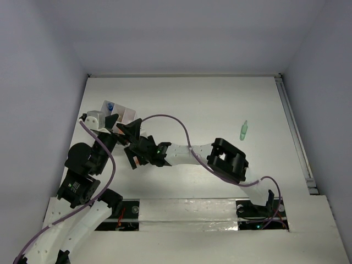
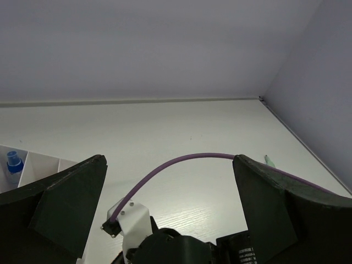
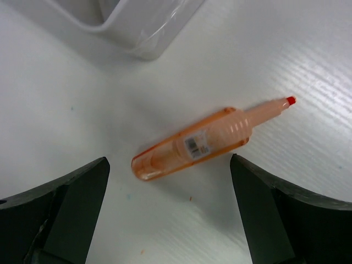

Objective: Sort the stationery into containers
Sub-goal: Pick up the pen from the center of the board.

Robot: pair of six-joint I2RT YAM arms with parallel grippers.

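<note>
While both arms reach toward the far left of the white table, I note that the right gripper faces down at a slant, its two black fingers spread wide and holding nothing. Between them, flat on the table and touching neither finger, lies a translucent orange plastic marker. Its cap is off, the red tip points to the upper right of the right wrist view, and there is a barcode label on the barrel. The marker is outside the small white thin-walled divided box, near one rounded corner of it, with a strip of bare table between.

Left gripper: jaws fully apart as well, empty, angled to look across the table toward the far right corner. Between its fingers I see the right arm's purple cable arching over the table. At the left edge of that view the box shows square compartments, and a small blue-capped bottle sits in one of them.

From the top camera, a pale green marker-like pen lies alone on the right half of the table, well apart from the box and both grippers. Contents of the other compartments: I cannot tell.
</note>
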